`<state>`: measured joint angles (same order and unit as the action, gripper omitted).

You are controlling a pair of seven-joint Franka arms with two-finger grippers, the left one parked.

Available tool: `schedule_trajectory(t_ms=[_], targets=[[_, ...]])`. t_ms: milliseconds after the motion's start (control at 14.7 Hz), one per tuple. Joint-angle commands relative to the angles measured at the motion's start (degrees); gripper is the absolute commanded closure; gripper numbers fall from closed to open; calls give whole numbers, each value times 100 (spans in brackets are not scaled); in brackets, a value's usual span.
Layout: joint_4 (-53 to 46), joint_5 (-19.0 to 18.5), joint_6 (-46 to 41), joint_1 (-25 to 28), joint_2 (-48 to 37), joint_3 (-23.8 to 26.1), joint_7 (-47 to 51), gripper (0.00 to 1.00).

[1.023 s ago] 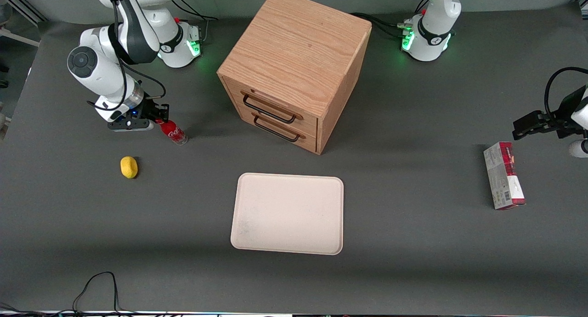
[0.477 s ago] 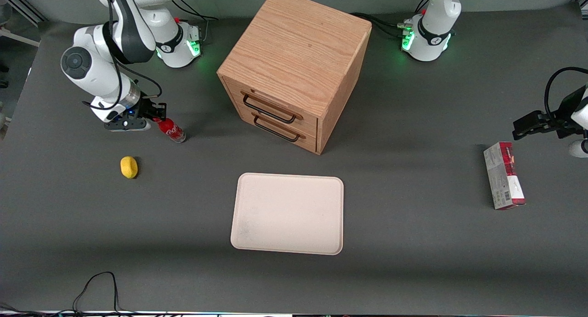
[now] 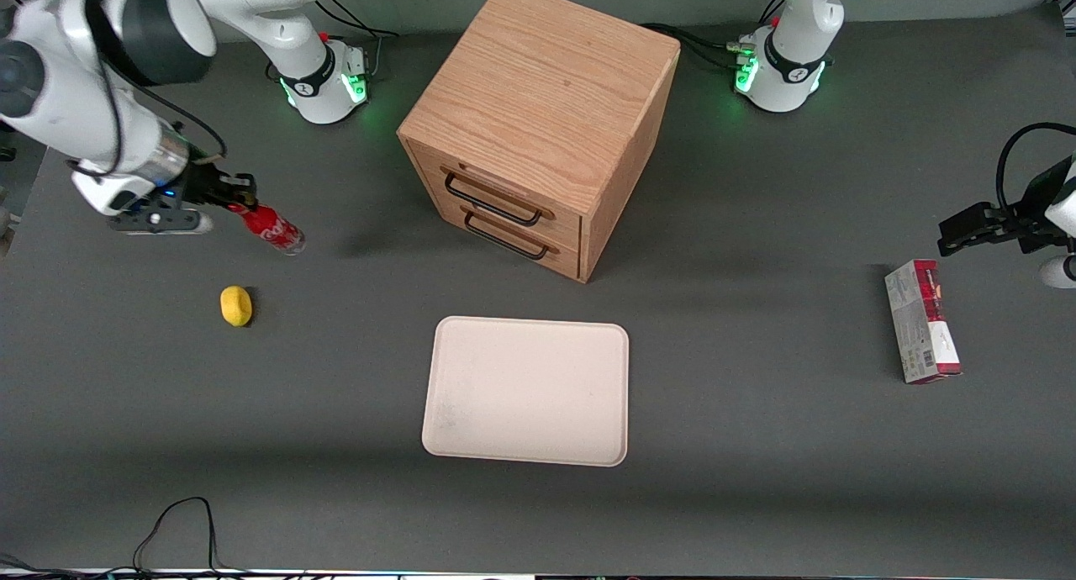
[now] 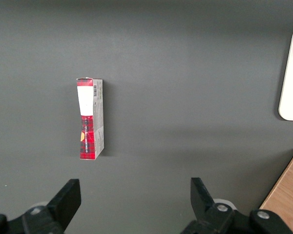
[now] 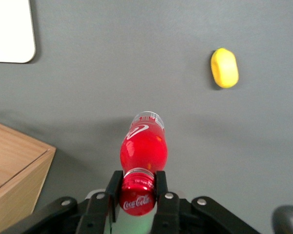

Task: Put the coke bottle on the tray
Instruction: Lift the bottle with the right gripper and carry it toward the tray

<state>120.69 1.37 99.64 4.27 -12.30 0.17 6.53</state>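
Observation:
My right gripper (image 3: 239, 202) is shut on the red cap of the coke bottle (image 3: 276, 229) and holds it lifted above the table at the working arm's end. The bottle hangs tilted, its clear base lowest. In the right wrist view the two fingers (image 5: 113, 187) clamp the cap, and the red bottle (image 5: 142, 148) points down at the grey table. The cream tray (image 3: 528, 390) lies flat in the middle of the table, nearer the front camera than the drawer cabinet; one corner of it shows in the right wrist view (image 5: 10, 29).
A yellow lemon (image 3: 236, 305) lies on the table a little nearer the front camera than the bottle. A wooden two-drawer cabinet (image 3: 538, 126) stands at mid table. A red-and-grey carton (image 3: 921, 332) lies toward the parked arm's end.
My right gripper has risen with the bottle and carried it farther toward the working arm's end of the table; the bottle's base has left the table.

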Motion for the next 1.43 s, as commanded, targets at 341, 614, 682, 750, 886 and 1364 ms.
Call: schedule_trajectory(t_ms=[341, 614, 682, 750, 886, 1364], targets=[[-2814, -14, -1843, -32, 1432, 0, 103, 100], [-3120, -14, -1851, -32, 1633, 9, 94, 100], [-3383, -5, -1860, -23, 1851, 18, 233, 100], [-3681, 21, -1860, 3, 2088, 44, 513, 100], [-4270, 109, -1938, 47, 2659, 140, 997, 100], [-6538, -302, -2027, 423, 4857, 1029, 2133, 100]])
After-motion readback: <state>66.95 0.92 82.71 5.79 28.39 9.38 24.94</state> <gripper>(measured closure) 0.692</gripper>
